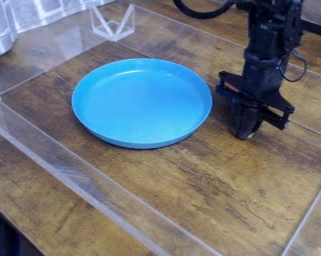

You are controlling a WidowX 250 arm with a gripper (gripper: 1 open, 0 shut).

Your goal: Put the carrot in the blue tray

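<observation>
The blue tray (136, 100) lies on the wooden table, round and shallow, with nothing in it. My gripper (247, 131) points straight down just right of the tray's rim, its tips at the table surface. The black fingers stand together, shut. I see no carrot in this view; it is hidden or out of view, and no orange shows between the fingers.
The dark wooden tabletop (190, 195) stretches in front of the tray. A clear plastic barrier (69, 165) runs diagonally along the front left. A clear triangular stand (113, 20) sits at the back, and black cables hang by the arm at top right.
</observation>
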